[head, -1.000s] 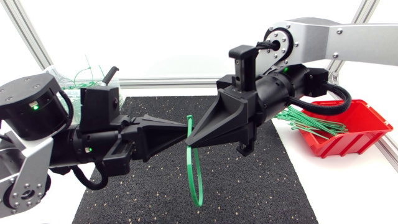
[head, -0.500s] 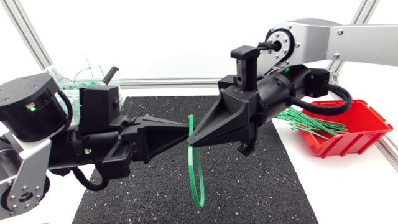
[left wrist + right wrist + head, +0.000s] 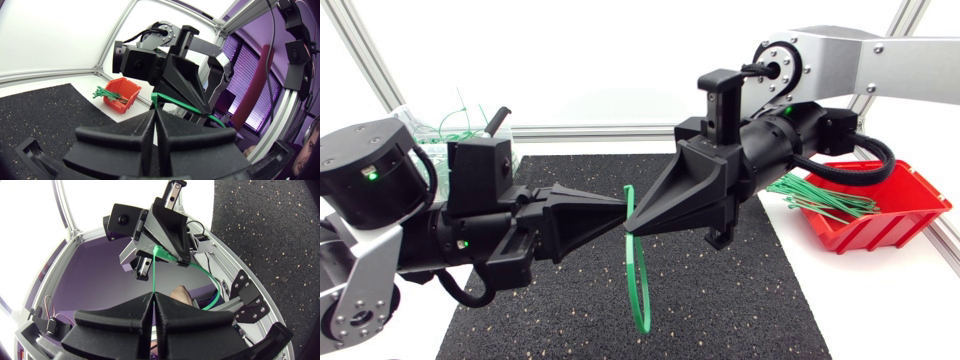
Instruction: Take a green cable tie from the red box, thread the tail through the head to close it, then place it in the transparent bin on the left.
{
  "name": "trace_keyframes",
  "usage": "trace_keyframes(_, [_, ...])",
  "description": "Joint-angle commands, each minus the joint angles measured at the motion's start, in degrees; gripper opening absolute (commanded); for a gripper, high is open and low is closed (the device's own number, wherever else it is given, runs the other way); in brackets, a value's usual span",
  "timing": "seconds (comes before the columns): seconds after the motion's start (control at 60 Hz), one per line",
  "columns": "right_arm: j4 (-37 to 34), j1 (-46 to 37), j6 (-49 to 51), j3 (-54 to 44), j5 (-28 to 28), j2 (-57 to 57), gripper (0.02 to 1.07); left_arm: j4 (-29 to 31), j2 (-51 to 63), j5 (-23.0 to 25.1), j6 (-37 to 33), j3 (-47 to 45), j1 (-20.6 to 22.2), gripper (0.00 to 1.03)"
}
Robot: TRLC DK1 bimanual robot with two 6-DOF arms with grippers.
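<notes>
A green cable tie (image 3: pixel 638 290) hangs as a long loop above the black mat (image 3: pixel 740 300), mid-table. My left gripper (image 3: pixel 620 211) and my right gripper (image 3: pixel 634 228) meet tip to tip at the loop's upper end, each shut on it. In the left wrist view the tie (image 3: pixel 180 103) runs from my left gripper (image 3: pixel 155 114) across to the right one (image 3: pixel 204 110). In the right wrist view a straight strand (image 3: pixel 154 272) goes from my right gripper (image 3: pixel 153 296) to the left one (image 3: pixel 165 251). Whether the tail sits in the head is hidden.
The red box (image 3: pixel 910 190) with several green ties (image 3: pixel 820 195) stands at the right, also seen past the right arm (image 3: pixel 120 95). The transparent bin (image 3: pixel 415 125) with ties inside sits at the back left, behind my left arm.
My right gripper has drawn slightly to the right and the loop has shifted with it. The left arm has barely moved.
</notes>
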State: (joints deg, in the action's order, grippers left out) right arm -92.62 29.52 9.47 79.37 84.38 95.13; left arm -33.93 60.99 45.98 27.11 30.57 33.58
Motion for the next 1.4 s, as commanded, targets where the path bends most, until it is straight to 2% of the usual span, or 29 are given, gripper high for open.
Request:
trace_keyframes(0.0, [-0.28, 0.19, 0.90, -1.24, 0.26, -1.00, 0.08, -0.26, -0.44, -0.36, -0.66, -1.12, 0.61, 0.04])
trace_keyframes(1.033, [1.12, 0.45, 0.98, -1.68, 0.17, 0.14, 0.08, -0.26, -0.26, -0.54, -0.83, -0.95, 0.78, 0.04])
trace_keyframes(1.383, [1.30, -0.16, 1.07, -1.77, 0.26, 0.58, 0.08, 0.18, -3.25, -2.56, -2.15, -2.00, 2.89, 0.04])
